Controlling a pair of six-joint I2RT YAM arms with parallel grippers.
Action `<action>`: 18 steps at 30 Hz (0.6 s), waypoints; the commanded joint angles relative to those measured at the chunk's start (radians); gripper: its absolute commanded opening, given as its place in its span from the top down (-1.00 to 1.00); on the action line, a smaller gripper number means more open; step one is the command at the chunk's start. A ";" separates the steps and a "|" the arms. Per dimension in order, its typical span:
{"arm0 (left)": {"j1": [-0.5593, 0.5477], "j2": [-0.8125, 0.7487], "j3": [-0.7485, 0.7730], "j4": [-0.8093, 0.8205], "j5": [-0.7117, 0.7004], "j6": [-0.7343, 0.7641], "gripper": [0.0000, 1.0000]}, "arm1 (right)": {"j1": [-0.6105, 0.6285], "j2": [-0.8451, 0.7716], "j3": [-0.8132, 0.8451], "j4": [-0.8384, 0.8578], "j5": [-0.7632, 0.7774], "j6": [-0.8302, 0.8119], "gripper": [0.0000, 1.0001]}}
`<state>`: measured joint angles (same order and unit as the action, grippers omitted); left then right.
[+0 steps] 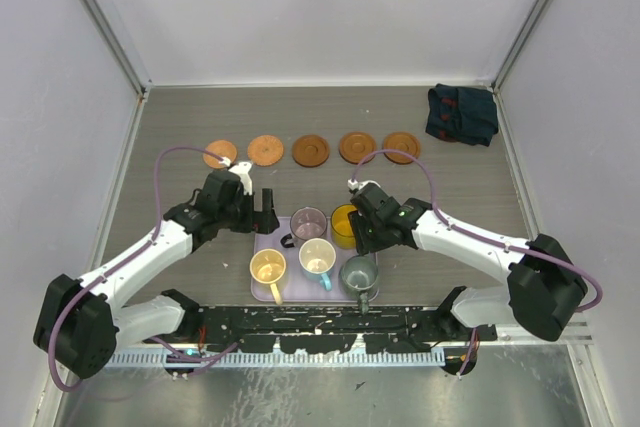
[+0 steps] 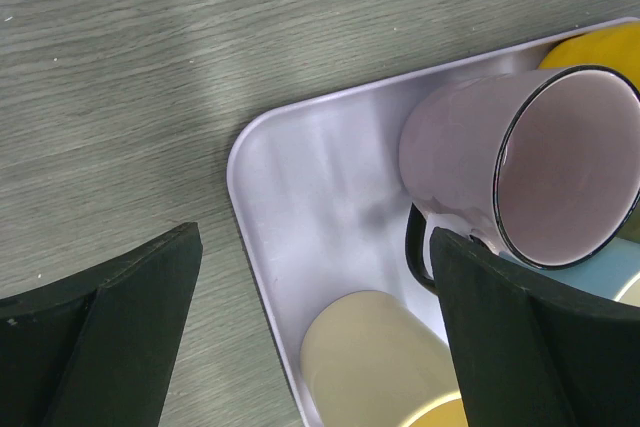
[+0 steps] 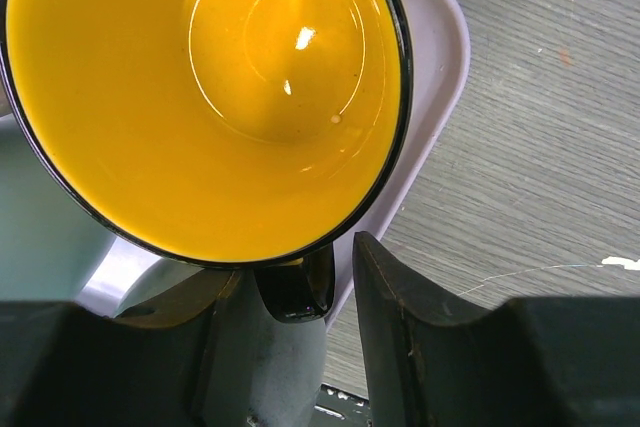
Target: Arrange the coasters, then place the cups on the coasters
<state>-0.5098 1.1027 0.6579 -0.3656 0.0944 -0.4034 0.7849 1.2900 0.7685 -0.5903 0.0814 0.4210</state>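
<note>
The coasters are laid in a row far across the bench; the cups are gathered on the lavender tray. The left hand is held released. The handle of the yellow-orange cup is flanked by the right hand; a firm grasp cannot be told.

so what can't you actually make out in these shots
- Whether the right gripper pinches the black handle of the glossy yellow-orange cup: top view, the gripper covers it; right wrist view, one finger blurs into it.
- The light blue cup: left wrist view, only a sliver behind the pale purple black-rimmed mug and a black finger.
- Surface detail of the flat round brown coasters: top view, too small.
</note>
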 commanded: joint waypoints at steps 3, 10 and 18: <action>-0.005 -0.001 0.021 0.063 0.006 0.003 -0.96 | 0.005 -0.023 0.041 0.072 0.047 0.003 0.11; -0.003 -0.003 0.016 0.064 0.005 0.000 -0.96 | 0.009 -0.024 0.049 0.093 0.049 -0.005 0.45; -0.004 -0.003 0.016 0.066 0.000 0.000 -0.96 | 0.012 -0.007 0.076 0.087 0.069 -0.019 0.99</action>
<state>-0.5098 1.1034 0.6579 -0.3481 0.0944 -0.4038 0.8051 1.2877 0.7853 -0.5774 0.0734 0.4126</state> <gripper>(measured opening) 0.980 0.269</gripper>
